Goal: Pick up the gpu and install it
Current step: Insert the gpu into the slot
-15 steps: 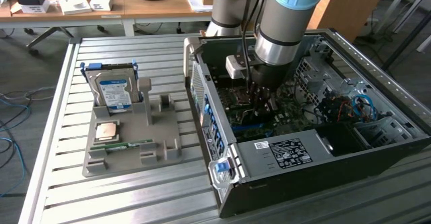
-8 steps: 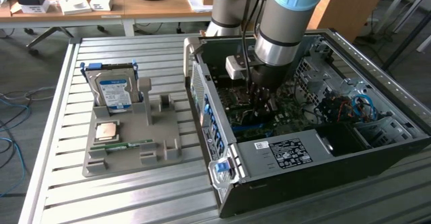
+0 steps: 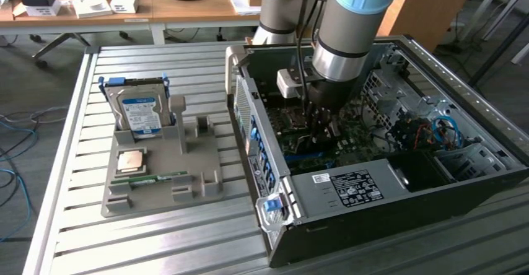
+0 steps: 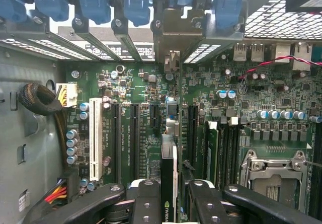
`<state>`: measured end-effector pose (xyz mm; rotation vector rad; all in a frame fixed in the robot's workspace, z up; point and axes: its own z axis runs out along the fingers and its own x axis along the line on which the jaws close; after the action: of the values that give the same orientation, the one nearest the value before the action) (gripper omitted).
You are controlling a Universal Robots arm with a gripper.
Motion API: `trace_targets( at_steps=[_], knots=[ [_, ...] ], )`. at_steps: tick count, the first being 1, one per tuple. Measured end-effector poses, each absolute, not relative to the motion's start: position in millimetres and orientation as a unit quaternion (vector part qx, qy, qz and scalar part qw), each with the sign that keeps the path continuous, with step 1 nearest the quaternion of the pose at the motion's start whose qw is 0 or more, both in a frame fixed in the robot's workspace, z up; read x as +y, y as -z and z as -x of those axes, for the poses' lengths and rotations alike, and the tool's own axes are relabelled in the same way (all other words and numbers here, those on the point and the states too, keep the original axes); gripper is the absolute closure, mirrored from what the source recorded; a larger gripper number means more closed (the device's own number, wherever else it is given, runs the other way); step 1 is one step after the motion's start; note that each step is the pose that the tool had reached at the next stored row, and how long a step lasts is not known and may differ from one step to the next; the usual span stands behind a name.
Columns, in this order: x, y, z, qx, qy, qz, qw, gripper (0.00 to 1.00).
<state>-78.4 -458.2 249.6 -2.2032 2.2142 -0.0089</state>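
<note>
On the slatted metal table (image 3: 165,238) an open computer case (image 3: 372,225) is laid on its side, and the robot arm (image 3: 351,33) is reached down into it from above. Beside the case, toward the exterior view's left, a grey fixture tray (image 3: 157,188) is seen, with a silver hard drive (image 3: 140,111) stood upright in it. Inside the case, the green motherboard (image 4: 136,88) is seen in the wrist view. The gpu (image 4: 168,183) is clamped edge-on between the gripper (image 4: 168,204) fingers, held over the expansion slots (image 4: 135,133) and just above the board.
</note>
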Motion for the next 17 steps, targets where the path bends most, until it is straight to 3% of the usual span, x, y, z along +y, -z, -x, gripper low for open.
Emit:
trace_targets(
  at_steps=[17],
  knots=[
    [-457.0,-248.2,79.0,0.709,0.003,0.705,0.009,0.74]
  ],
)
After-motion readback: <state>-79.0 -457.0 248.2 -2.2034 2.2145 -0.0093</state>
